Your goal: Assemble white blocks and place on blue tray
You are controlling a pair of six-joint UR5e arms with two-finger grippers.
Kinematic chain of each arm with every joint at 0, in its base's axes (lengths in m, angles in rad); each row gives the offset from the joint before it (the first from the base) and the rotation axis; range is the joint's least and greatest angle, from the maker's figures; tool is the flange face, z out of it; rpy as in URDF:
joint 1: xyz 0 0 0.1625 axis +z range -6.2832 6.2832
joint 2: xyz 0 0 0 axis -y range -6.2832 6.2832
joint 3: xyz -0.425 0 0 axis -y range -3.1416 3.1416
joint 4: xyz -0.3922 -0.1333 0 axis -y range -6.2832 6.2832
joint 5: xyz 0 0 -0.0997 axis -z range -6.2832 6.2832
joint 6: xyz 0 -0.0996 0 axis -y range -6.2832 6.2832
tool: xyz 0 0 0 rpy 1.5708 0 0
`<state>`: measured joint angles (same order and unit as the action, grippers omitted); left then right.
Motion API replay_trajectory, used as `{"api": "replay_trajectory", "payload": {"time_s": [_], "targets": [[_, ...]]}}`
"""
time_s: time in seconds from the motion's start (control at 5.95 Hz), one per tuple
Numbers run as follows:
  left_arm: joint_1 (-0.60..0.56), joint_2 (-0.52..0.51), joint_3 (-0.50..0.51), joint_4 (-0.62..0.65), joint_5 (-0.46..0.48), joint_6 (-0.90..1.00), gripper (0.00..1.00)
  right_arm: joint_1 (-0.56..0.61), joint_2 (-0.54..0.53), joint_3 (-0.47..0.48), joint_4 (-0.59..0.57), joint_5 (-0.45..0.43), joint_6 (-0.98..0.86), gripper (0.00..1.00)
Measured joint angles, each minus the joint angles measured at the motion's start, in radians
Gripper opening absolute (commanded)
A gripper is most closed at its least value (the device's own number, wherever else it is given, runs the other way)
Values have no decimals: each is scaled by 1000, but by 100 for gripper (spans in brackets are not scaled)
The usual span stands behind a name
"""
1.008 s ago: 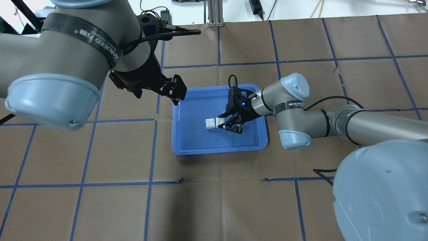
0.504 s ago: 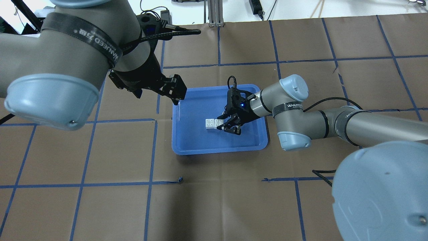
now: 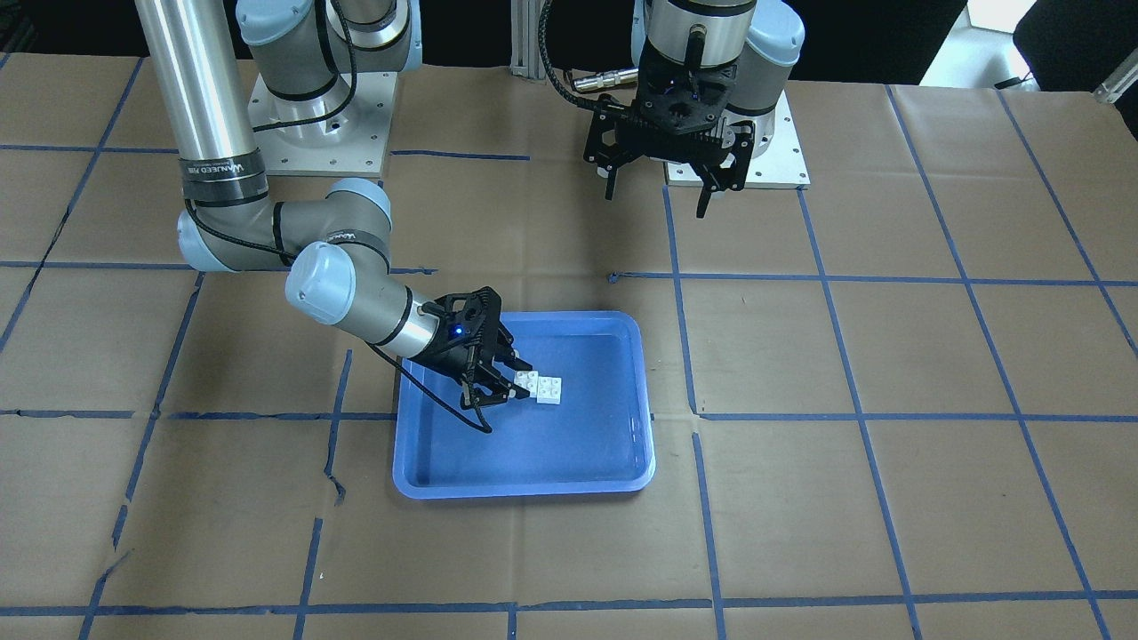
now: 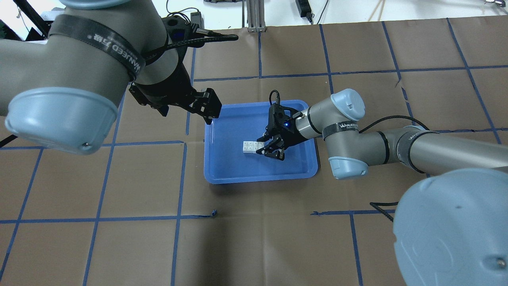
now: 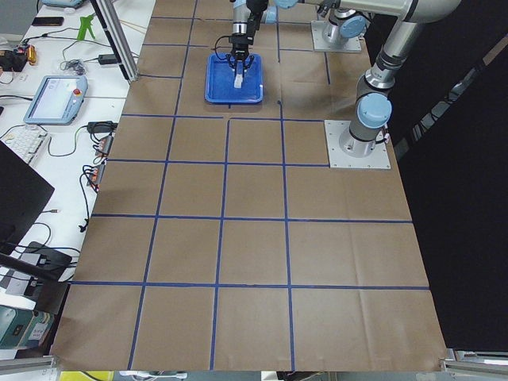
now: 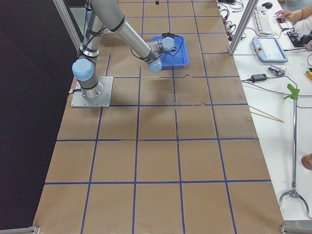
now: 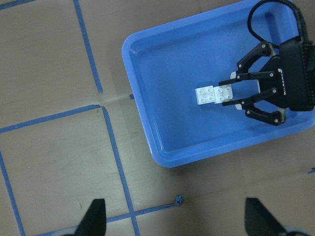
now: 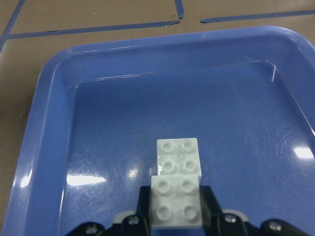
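The two white blocks [image 4: 249,147] sit joined side by side over the middle of the blue tray [image 4: 258,179]. They also show in the front view [image 3: 544,388], the left wrist view [image 7: 214,94] and the right wrist view [image 8: 177,167]. My right gripper [image 4: 262,147] reaches in low from the tray's right side and is shut on the nearer block, with a finger on each side of it [image 8: 176,216]. I cannot tell whether the blocks touch the tray floor. My left gripper [image 4: 206,105] hangs open and empty, high beside the tray's far left corner.
The table is covered in brown paper [image 4: 278,246] with a grid of blue tape lines. The tray's raised rim [image 3: 524,489] surrounds the blocks. The arm bases [image 3: 320,133] stand at the robot's side. A bench with gear lines the table's far side in the side views.
My right gripper has shifted slightly left across the tray, and the joined white blocks have moved with it. The left arm has not moved.
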<state>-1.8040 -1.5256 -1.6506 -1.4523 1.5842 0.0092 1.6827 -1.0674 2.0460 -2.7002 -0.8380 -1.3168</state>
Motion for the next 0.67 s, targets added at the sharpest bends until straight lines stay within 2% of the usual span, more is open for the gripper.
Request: {"api": "replay_trajectory", "payload": {"time_s": [0.67], "targets": [[-1, 0, 0, 2, 0, 0, 99, 1, 2, -1, -14, -4, 38, 20]]}}
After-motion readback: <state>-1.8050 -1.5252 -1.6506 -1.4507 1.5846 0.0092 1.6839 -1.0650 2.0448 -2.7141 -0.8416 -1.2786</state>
